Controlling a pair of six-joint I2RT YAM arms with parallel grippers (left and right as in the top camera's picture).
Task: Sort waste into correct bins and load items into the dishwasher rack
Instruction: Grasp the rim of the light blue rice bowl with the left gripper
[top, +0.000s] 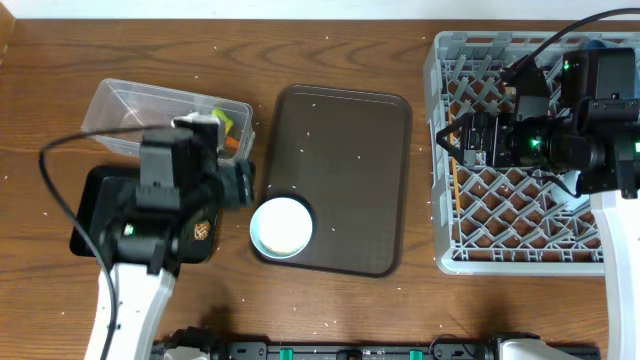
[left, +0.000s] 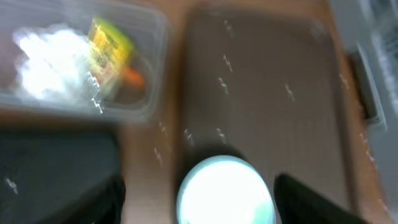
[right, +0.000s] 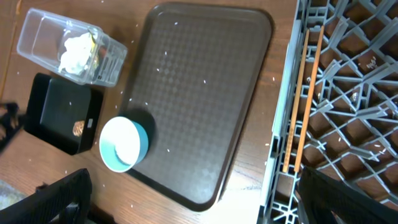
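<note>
**A:** Which step are you on?

**B:** Loading the rack, I'd say. My left gripper (left: 196, 185) hangs just over the white bowl (top: 281, 226) with its fingers spread wide and nothing held, though that view is blurred. The bowl sits upright in the corner of the brown serving tray (top: 345, 150) nearest my left arm.

**A:** And the waste?

**B:** The tissue (right: 76, 50), wrapper (left: 109, 40) and carrot (left: 132, 77) are in the clear tub (top: 130, 105). The brown lump (right: 79, 127) is in the black tray (right: 56, 112).

**A:** Next move?

**B:** Lower onto the bowl's rim, close, then carry it across to the dishwasher rack (top: 480, 230). My right gripper (top: 445, 142) hovers over the rack, wide open and empty.
</note>
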